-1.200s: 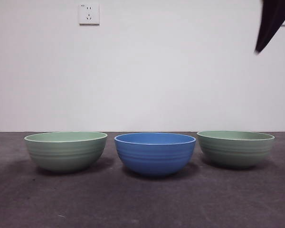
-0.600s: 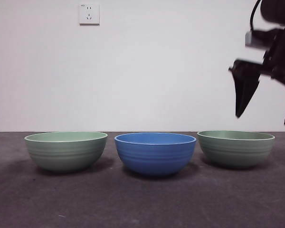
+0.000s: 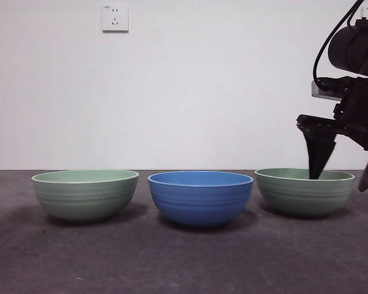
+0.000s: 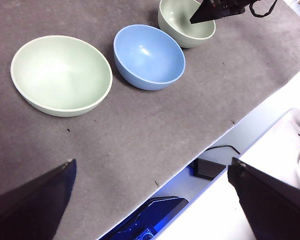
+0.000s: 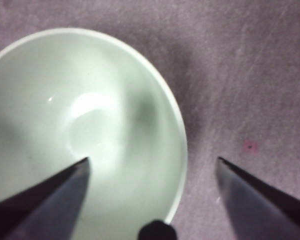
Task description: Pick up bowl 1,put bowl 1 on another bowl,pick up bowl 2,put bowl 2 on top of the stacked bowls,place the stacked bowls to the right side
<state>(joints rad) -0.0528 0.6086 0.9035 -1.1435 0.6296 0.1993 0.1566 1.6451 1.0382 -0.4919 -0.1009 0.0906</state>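
Three bowls stand apart in a row, none inside another. The blue ridged bowl [image 3: 200, 199] [image 4: 147, 55] is in the middle, with a pale green bowl [image 3: 84, 195] [image 4: 60, 72] to its left. At the right stands the other pale green bowl [image 3: 300, 195] [image 4: 182, 25] [image 5: 80, 115]. My right gripper [image 3: 341, 182] [image 5: 153, 160] is open over this bowl's right rim, one jaw inside the bowl and one outside it. It also shows in the left wrist view as the right gripper [image 4: 215, 10]. My left gripper [image 4: 152, 162] hangs high above the table's near side, open and holding nothing.
The dark grey table [image 3: 184, 263] ends at an edge [image 4: 200, 150] on the near side, with pale floor and a blue object [image 4: 150, 220] beyond it. A white socket [image 3: 115, 18] is on the back wall.
The right arm has come down from the top right corner. Its open jaws have dropped from above the right green bowl to its rim. The bowls have not moved.
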